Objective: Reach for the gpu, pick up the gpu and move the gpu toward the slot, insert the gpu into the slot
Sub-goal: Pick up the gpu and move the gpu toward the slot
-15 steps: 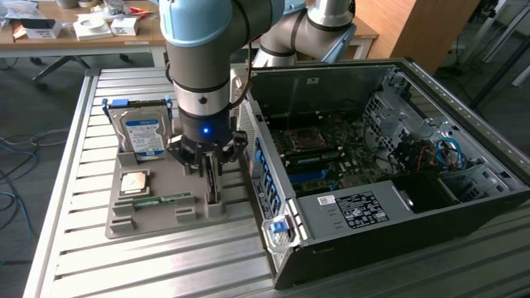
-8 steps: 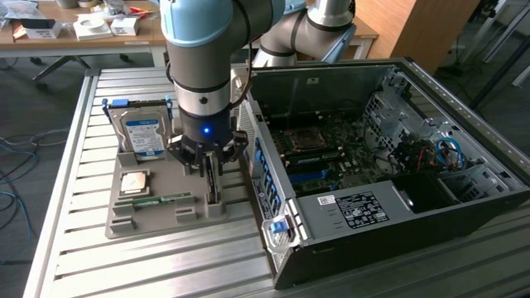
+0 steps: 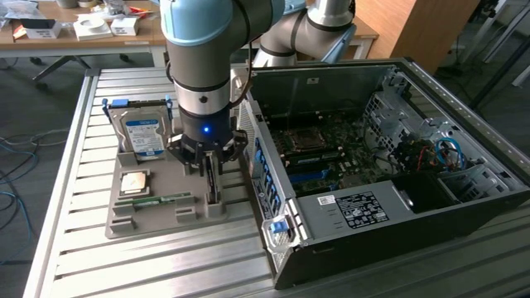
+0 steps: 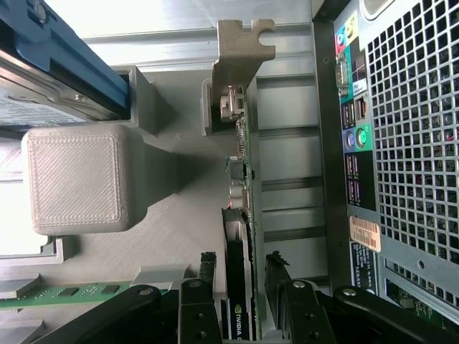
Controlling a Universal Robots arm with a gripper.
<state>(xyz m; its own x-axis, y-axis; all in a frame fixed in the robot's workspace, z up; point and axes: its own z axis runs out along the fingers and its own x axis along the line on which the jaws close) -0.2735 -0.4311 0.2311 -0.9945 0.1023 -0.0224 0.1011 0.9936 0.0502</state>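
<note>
Soft, even indoor light falls from above across my workbench (image 3: 83,248), its metal slats carrying a pale sheen without hard glare; my arm (image 3: 203,56) casts only a faint shadow on the grey holder (image 3: 161,186). The open computer case (image 3: 414,248) lies dim inside. From my wrist, the far slats wash out white, while the grey block (image 4: 75,179) shades the recess beside it
</note>
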